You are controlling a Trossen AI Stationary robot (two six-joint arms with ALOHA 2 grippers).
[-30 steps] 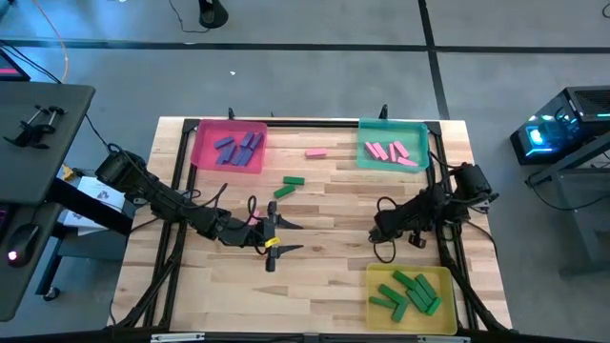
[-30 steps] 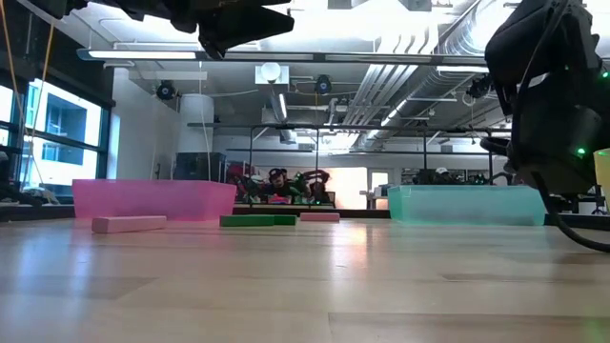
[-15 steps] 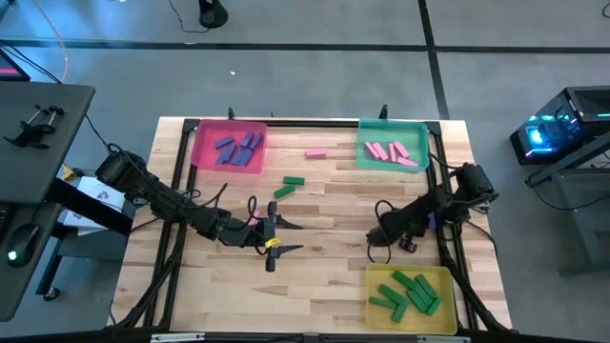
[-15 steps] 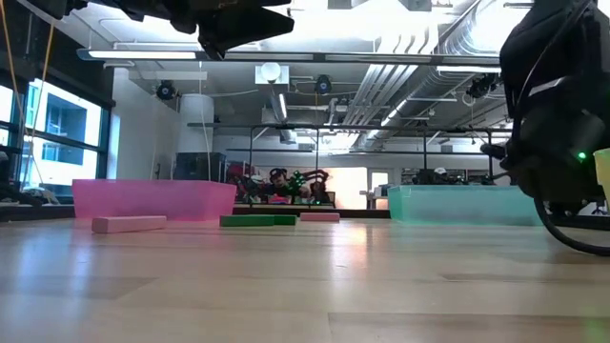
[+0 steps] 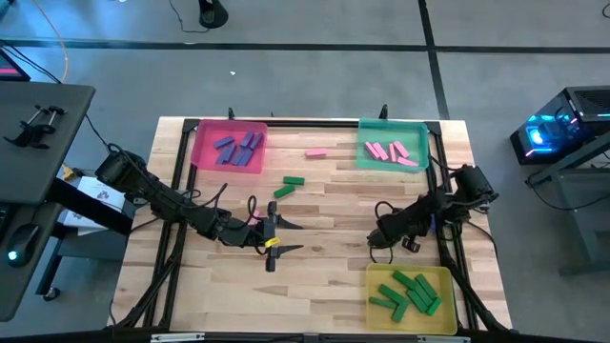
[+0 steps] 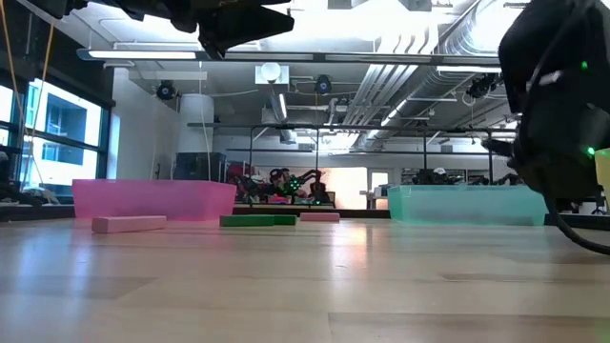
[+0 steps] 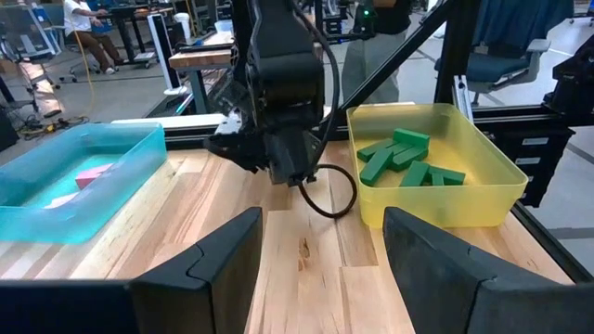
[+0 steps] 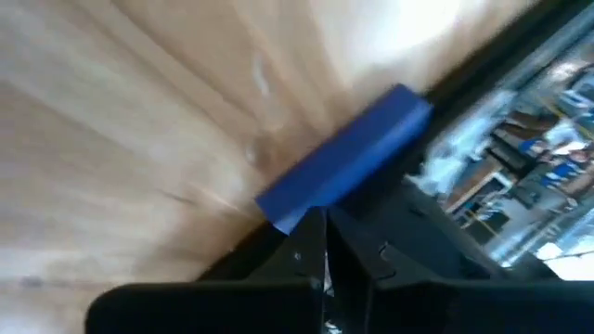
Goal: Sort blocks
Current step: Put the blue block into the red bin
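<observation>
While the left gripper [image 5: 282, 236] hangs spread mid-surface, the right gripper [image 5: 374, 239], clenched empty, sits near the yellow tray [image 5: 446, 282]; green blocks [image 5: 288, 185] lie loose.

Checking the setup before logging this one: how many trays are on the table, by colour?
Pink tray: 1
Teal tray: 1
Yellow tray: 1
Total: 3
</observation>
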